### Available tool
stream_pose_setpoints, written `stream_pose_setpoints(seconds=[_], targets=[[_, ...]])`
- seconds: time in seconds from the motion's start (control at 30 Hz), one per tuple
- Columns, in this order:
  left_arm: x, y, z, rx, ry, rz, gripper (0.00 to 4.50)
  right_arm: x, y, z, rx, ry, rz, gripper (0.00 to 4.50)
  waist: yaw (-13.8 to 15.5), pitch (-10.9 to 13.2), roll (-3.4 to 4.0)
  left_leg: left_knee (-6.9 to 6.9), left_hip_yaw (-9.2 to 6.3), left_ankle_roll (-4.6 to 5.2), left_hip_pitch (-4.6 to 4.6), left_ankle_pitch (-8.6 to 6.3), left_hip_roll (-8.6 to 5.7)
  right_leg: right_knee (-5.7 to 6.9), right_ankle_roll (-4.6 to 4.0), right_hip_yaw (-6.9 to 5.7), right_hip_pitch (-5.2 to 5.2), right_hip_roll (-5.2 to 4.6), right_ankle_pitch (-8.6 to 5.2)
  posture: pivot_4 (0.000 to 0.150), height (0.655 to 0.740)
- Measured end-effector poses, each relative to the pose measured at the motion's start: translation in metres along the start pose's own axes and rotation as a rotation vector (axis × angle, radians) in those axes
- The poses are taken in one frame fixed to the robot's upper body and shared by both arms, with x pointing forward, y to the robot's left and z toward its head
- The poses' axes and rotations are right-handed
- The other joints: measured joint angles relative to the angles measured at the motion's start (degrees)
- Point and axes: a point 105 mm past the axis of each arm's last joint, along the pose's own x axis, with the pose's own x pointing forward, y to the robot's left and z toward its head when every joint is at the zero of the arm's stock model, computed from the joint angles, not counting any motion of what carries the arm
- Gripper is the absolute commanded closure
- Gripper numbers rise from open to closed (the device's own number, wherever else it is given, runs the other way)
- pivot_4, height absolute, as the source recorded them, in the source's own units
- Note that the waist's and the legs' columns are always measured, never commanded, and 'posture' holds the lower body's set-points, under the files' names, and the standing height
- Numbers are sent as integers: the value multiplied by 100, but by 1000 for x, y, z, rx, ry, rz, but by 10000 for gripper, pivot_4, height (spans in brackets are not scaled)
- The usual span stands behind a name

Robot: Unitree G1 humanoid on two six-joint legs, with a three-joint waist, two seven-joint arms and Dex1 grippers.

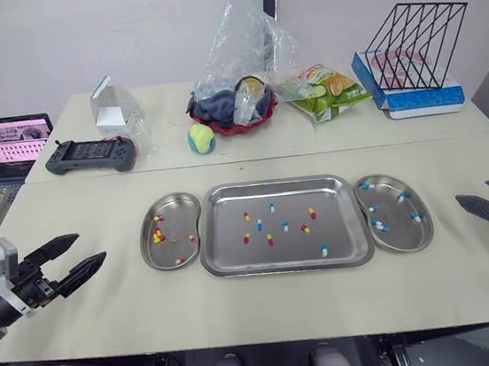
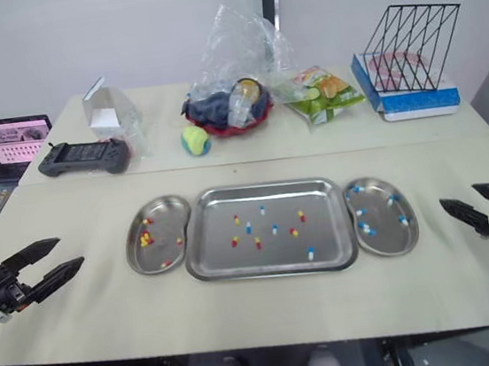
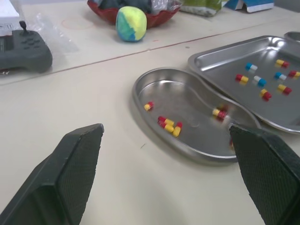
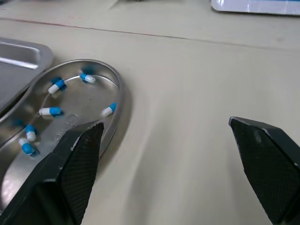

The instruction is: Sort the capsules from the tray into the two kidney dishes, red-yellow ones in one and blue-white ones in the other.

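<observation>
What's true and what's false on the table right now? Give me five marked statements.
The left dish holds red-yellow capsules. True.
The tray holds capsules of both colours. True.
The right dish is empty. False: the right dish holds blue-white capsules.
The left pincer grips a capsule. False: the left pincer and right pincer are open, empty.
The ball lies in the tray. False: the ball lies beyond it.

The table (image 1: pixel 269 309) holds a game controller (image 1: pixel 91 154), ball (image 1: pixel 201 138) and wire rack (image 1: pixel 414 34).
</observation>
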Motion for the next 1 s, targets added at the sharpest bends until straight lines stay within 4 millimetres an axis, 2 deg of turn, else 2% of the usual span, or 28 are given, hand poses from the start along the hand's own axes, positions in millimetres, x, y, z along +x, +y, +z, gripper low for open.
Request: stream_pose_setpoints(seconds=[0.27,0.37,0.57,0.63,0.7,0.77,0.87,1.0], targets=[[-1,0,-2,26,10,4,0,-4,2,-6,-1,-4,9,245,15,0,0,1,0,0,0,0,-1,0,0,0,2,0,0,1500,7391],[1,0,2,10,-2,0,0,-5,14,-8,17,17,80,245,17,0,0,4,0,0,-1,0,-1,-1,0,0,4,0,0,1500,7391],[14,0,17,7,-32,-20,0,-3,36,4,-38,14,185,245,19,0,0,4,0,1,1,0,-1,1,0,0,5,0,0,1500,7391],[32,-1,24,4,-18,-41,0,-6,53,6,-58,29,257,245,68,0,0,9,-2,0,-2,0,-1,2,1,-5,10,-1,0,1500,7391],[61,-14,37,25,-7,-119,0,-4,82,14,-98,22,384,245,107,0,-1,23,-2,1,-7,-1,-3,1,1,-4,15,-1,0,1500,7391],[80,-28,49,44,-19,-189,0,-7,99,17,-139,29,447,245,105,-1,-4,31,-2,6,-2,-4,-4,1,1,-5,24,0,0,1500,7391],[103,-49,52,31,12,-293,0,-10,106,13,-141,55,462,245,104,-1,-4,32,-2,9,1,-6,-5,-1,1,-5,29,0,0,1500,7391],[134,-85,55,7,52,-449,0,-15,115,17,-170,50,472,245,93,1,-8,35,-2,9,-1,-6,-5,0,1,-8,31,0,0,1500,7391]])
